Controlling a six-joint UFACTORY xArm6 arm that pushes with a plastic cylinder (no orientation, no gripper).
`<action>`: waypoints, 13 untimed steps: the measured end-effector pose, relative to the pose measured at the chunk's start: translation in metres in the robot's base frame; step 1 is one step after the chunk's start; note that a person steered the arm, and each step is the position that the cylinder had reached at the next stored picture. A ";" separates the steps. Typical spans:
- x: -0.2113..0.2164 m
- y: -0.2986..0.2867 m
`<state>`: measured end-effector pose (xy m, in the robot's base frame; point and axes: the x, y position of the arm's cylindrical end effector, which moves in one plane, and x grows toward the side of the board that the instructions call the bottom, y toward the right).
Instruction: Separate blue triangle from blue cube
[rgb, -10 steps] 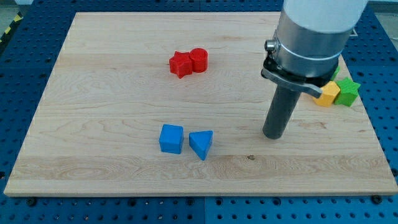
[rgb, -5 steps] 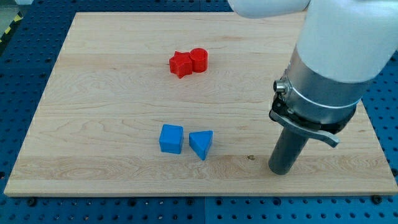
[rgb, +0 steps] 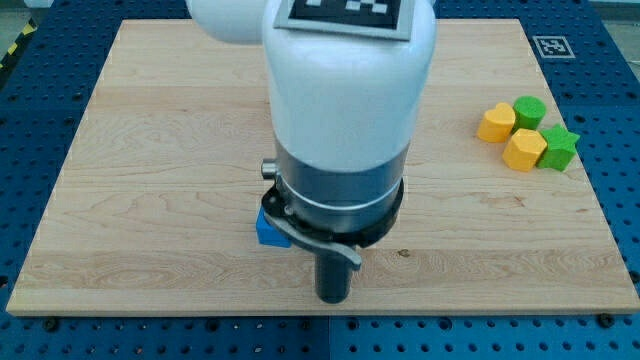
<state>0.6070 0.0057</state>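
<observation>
- The arm's bulky white and grey body (rgb: 340, 120) fills the middle of the view, rising out of the top of the frame over a pale wooden board (rgb: 130, 180).
- The dark rod hangs from the arm's lower end; my tip (rgb: 332, 298) meets the board near its bottom edge, slightly to the view's right of the board's centre line.
- The arm carries no fingers or jaws, so there is nothing to be released, clenched or grasping; the rod simply stands upright on the wood.
- A good part of the blue cube (rgb: 266, 229) shows, peeking out at the view's left of the arm's dark collar, up and to the view's left of my tip and close to it.
- My tip does not touch the cube, since bare wood shows in the gap.
- The blue triangle is hidden behind the arm, so where it lies relative to my tip or the cube cannot be told.
- Four blocks cluster near the board's right edge, well apart from my tip: a yellow heart-like block (rgb: 495, 122), a green cylinder (rgb: 529, 111), a yellow hexagonal block (rgb: 524, 150) and a green star (rgb: 560, 147).
- The board rests on a blue perforated table (rgb: 620, 100).
</observation>
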 end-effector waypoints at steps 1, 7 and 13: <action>-0.019 0.002; -0.044 -0.005; -0.070 -0.020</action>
<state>0.5367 -0.0140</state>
